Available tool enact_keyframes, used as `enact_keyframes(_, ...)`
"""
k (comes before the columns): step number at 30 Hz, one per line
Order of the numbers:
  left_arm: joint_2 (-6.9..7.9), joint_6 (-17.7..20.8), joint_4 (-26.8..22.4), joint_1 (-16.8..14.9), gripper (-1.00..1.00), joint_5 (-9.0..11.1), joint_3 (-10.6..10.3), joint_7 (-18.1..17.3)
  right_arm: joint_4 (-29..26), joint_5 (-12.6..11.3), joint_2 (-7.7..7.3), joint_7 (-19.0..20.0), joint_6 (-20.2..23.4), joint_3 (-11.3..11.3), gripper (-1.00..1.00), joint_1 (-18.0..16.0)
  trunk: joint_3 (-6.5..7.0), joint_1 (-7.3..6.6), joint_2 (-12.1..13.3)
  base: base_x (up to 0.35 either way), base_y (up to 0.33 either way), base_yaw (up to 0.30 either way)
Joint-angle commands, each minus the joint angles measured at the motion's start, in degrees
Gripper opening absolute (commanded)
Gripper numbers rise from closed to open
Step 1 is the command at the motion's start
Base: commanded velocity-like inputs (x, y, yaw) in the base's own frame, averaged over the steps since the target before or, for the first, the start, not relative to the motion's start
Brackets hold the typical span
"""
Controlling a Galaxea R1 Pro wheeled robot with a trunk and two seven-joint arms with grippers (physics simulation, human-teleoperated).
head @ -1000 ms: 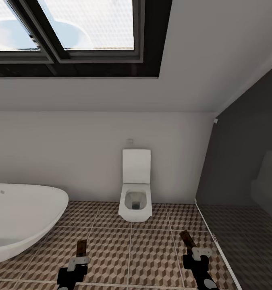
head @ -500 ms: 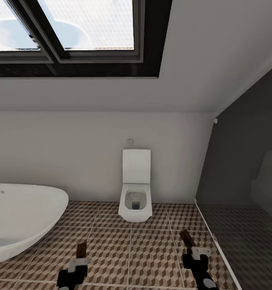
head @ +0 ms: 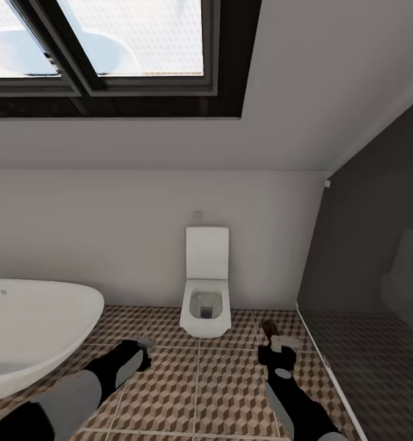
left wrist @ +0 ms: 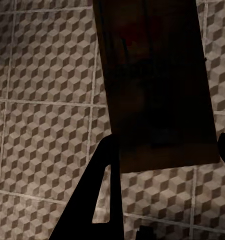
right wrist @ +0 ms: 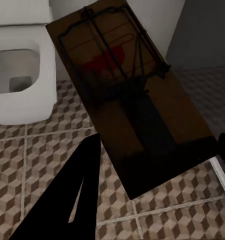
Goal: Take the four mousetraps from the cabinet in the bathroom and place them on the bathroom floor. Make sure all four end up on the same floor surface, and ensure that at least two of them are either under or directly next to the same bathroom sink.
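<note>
Two mousetraps in hand, one per gripper, both held in the air above the bathroom floor (head: 230,392).

R gripper (head: 278,346): jaws clamped on a mousetrap (right wrist: 132,105), w/ dark fingers either side of the board's near end in the R wrist view. Wire frame and red patch face the camera, and the board sticks out past the fingers toward the toilet (head: 205,288). In the head view the trap is a thin brown sliver above the gripper, near the edge where the patterned tiles meet the darker shower tray (head: 377,367).

L gripper (head: 139,348): jaws also clamped on a second mousetrap (left wrist: 152,85), the board dark and in shadow over patterned tiles in the L wrist view. Can't make it out in the head view, where the L arm reaches fwd beside the bathtub (head: 35,331).

Risks, as I judge them:
- No sink or vanity here. Dropping now prob leaves both traps by the toilet or tub, so the "two next to the same sink" condition fails.
- R trap hangs close to the shower tray edge. Released there it could land on the darker tiles, i.e. a different floor surface.
- Each grip is on one end only, w/ a long overhang. A fast swing or a knock on the toilet or tub could twist a board loose.
- Letting go from height could make a flat board bounce or skid off target.
</note>
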Motion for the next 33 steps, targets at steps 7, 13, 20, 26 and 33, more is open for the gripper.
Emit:
enact_keyframes(7, 0.25, -0.71, -1.03, -2.08, -1.0, 0.53, 4.07, 1.05, 4.35, -0.55, 2.91, -3.02, 0.51, 0.18, -1.0, -0.69, -0.04, 0.02, -0.04, 0.0, 0.0, 0.0)
enact_keyframes(13, 0.31, -3.81, -0.96, -2.17, -1.0, 0.62, 4.03, 0.43, 5.09, -0.72, 2.98, -4.33, 0.74, -0.11, -1.0, -0.71, -0.04, 0.02, -0.04, 0.0, 0.0, 0.0)
enact_keyframes(20, 0.19, -4.31, -1.18, -2.16, -1.0, 0.59, 3.95, -4.1, 5.17, -0.52, 2.77, -4.23, 0.67, 0.06, -1.0, -0.71, -0.04, 0.02, -0.04, 0.0, 0.0, 0.0)
enact_keyframes(26, 0.1, -4.49, -1.15, -2.13, -1.0, 0.65, 3.94, -6.33, 4.6, 0.13, 1.83, -1.38, 0.64, 0.22, -1.0, -0.71, -0.04, 0.02, -0.04, 0.0, 0.0, 0.0)
enact_keyframes(33, 0.05, -4.51, -1.15, -2.13, -1.0, 0.82, 4.02, -6.55, 4.11, 4.97, 1.74, 0.56, 0.48, 0.26, -1.0, -0.68, -0.04, 0.02, -0.04, 0.0, 0.0, 0.0)
